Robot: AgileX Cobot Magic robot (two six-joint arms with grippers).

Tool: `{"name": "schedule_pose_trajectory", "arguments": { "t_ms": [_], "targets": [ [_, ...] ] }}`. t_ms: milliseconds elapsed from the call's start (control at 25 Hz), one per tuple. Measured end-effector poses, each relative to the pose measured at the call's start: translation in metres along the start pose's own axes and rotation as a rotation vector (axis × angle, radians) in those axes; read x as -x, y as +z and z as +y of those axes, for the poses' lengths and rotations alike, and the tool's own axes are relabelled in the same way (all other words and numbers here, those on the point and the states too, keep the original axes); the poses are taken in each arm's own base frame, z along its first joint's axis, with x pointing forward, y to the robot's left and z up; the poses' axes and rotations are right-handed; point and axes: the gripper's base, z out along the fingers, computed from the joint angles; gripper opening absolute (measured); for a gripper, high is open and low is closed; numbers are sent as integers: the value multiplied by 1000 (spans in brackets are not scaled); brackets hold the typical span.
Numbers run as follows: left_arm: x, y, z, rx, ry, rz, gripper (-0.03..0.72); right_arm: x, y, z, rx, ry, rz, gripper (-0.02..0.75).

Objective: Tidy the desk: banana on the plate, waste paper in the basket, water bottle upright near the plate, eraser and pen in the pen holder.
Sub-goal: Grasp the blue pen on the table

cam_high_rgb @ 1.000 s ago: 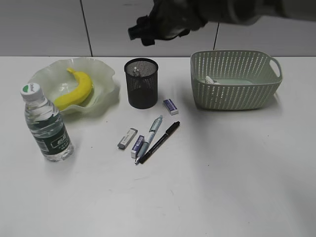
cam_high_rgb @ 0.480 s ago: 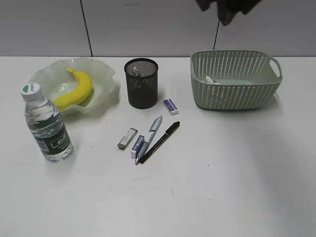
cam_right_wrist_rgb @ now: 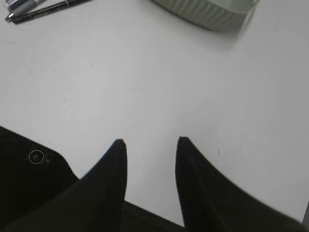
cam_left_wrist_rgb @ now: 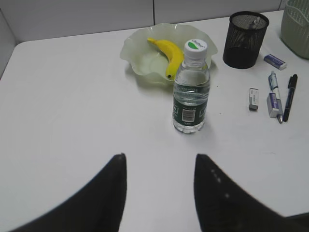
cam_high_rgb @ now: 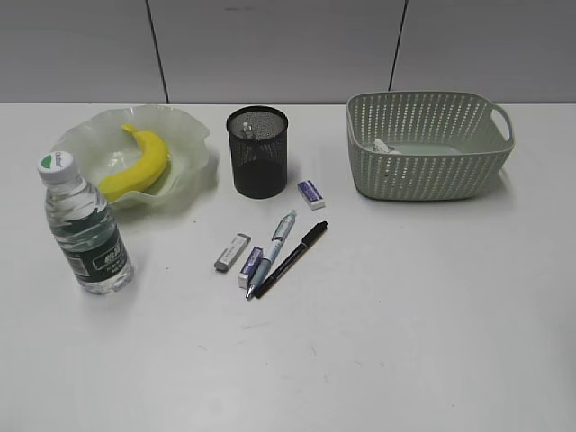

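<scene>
Near half of the desk (cam_high_rgb: 405, 360) bare; clutter sits toward the far edge.
Across the far edge stand the plate (cam_high_rgb: 193, 135), pen holder (cam_high_rgb: 258, 153) and basket (cam_high_rgb: 423, 148); the water bottle (cam_high_rgb: 85, 229) guards the left edge; pens (cam_high_rgb: 288, 247) and erasers (cam_high_rgb: 232, 252) litter the middle.

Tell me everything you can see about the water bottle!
The water bottle is small, clear plastic with ridged sides, and looks nearly full of water. A dark green label with white text wraps its lower part, and a white cap with a green patch closes the top. It stands upright on the white desk, right in front of the wavy green plate, seemingly not touching it. No gripper holds it.
</scene>
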Motion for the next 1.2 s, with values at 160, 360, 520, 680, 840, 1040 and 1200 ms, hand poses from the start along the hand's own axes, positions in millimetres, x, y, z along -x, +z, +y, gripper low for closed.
{"name": "schedule_pose_trajectory", "arguments": {
  "t_ms": [160,360,520,680,840,1040,1200],
  "targets": [
    [0,0,0,0,0,0,342,-72,-23,-7,26,28,-95,288],
    [0,0,0,1,0,0,342,-151,-34,-8,105,53,-266,286],
    [0,0,0,-3,-2,-2,342,-199,-33,-9,123,47,-435,286],
    [15,2,-6,-60,-30,-39,342,-209,-24,-7,132,30,-471,286],
    [45,24,-18,-178,-46,13,342,-199,-17,-2,152,6,-513,286],
    [85,83,-31,-278,-78,159,342,-197,-15,-1,157,-2,-542,286],
    [113,146,-42,-322,-57,298,342,-196,-15,-1,157,-3,-544,286]
  ]
}}
